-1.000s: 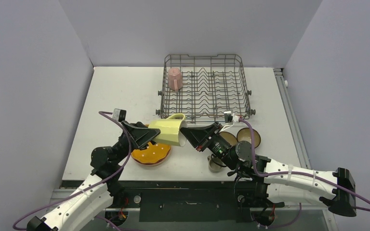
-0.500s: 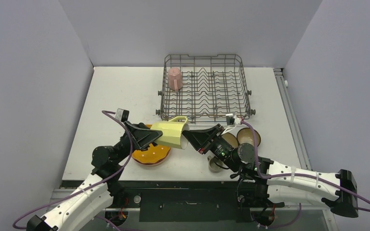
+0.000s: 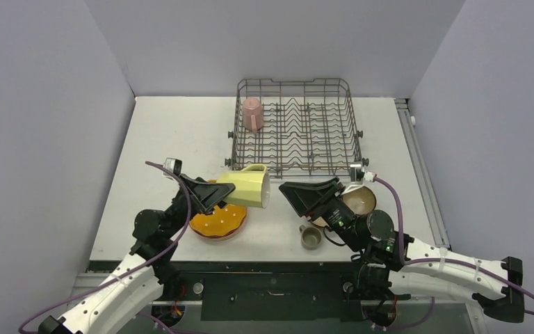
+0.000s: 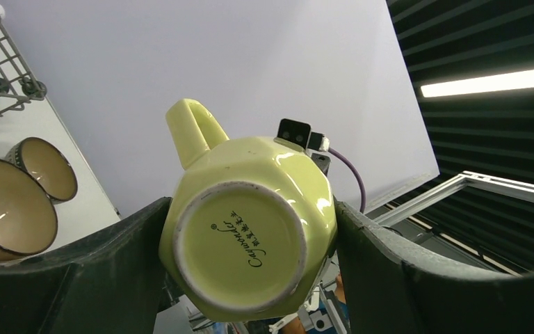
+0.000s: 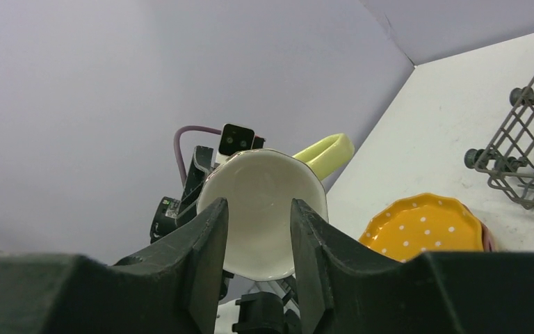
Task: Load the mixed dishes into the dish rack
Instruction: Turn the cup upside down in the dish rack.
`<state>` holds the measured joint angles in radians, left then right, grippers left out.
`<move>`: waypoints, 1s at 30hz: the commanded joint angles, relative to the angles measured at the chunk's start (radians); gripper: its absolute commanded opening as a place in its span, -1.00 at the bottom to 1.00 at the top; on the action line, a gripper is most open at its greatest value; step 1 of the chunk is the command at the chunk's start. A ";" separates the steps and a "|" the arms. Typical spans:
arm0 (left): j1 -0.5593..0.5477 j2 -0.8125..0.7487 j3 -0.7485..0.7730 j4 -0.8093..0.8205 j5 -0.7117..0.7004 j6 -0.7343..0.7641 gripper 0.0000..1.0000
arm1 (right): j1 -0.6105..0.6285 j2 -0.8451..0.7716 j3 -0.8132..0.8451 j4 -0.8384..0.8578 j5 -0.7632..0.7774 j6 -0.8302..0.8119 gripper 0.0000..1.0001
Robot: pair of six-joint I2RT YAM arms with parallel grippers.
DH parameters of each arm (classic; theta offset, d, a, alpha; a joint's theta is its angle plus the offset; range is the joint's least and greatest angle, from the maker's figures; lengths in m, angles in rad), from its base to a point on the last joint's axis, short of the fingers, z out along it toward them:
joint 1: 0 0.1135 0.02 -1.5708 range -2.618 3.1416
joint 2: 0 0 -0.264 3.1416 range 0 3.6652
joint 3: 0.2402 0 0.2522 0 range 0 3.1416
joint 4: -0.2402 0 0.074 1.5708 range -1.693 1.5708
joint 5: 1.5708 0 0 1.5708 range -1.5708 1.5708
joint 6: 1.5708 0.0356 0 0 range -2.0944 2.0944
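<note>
1. The pale yellow mug (image 3: 247, 189) is gripped at its base by the left gripper's (image 3: 217, 196) jaws, sideways above the bench (image 3: 174, 139), just short of the dish rack (image 3: 292, 81).
2. The right gripper's (image 3: 286, 189) jaws are held apart and empty, just right of the mug's mouth.
3. Clamped only at the base, the mug could be jolted loose onto the orange dotted plate (image 3: 217, 224).

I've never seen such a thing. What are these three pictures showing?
Two robot arms stand at the near edge of a table. One picture looks down from above; the other two come from cameras on the wrists. The left gripper holds a yellow mug in the air. The right gripper is open and empty, facing the mug's mouth. A wire rack at the back holds a pink mug. On the table lie an orange plate, a small cup and brown bowls.
</note>
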<state>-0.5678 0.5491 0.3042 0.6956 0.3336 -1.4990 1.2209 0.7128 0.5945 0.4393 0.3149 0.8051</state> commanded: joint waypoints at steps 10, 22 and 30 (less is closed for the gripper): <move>0.002 -0.014 0.165 -0.208 -0.004 0.217 -1.00 | -0.001 -0.138 0.027 -0.281 0.104 -0.072 -0.27; 0.003 0.046 0.357 -0.562 -0.131 0.544 -1.00 | -0.001 -0.241 0.032 -0.516 0.171 -0.126 -0.26; 0.002 0.186 0.500 -0.725 -0.253 0.680 -1.00 | 0.000 -0.274 0.034 -0.594 0.202 -0.141 -0.25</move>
<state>-0.5678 0.7017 0.6910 -0.0242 0.1726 -0.9188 1.2209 0.4541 0.5983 -0.1043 0.4793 0.6888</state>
